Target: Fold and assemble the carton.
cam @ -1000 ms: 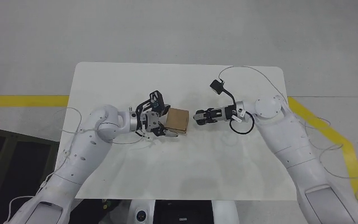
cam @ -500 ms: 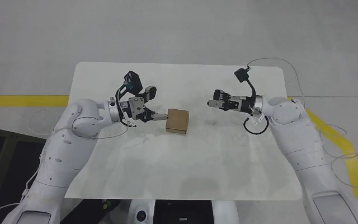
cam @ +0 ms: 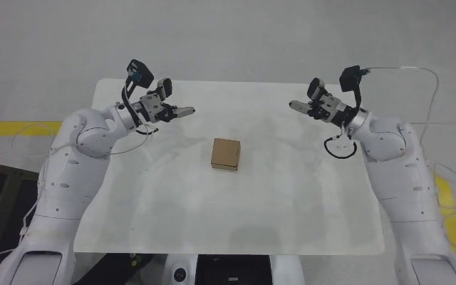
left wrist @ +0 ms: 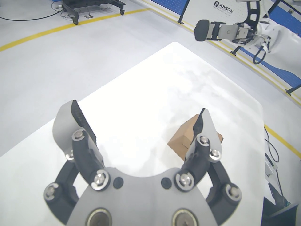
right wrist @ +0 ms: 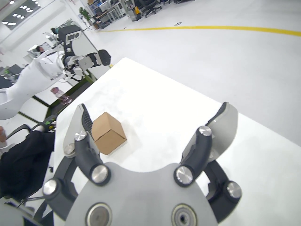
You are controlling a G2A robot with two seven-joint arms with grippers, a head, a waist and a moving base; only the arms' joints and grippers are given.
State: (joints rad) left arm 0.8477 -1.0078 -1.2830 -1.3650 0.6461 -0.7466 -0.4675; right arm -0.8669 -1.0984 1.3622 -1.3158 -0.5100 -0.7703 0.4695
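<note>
left hand point(cam: 184, 112), upper left of top view: spread wide, empty. right hand point(cam: 296, 107), upper right: likewise (nothing held). carton point(cam: 226, 154) stands closed at centre of table point(cam: 299, 214), well apart from both. assembly appears complete.

My right gripper point(right wrist: 153, 109) hangs, jaws spread wide, over the white table point(right wrist: 258, 154); the closed brown carton point(right wrist: 108, 131) sits there, my left gripper point(right wrist: 103, 58) near the far corner
</note>
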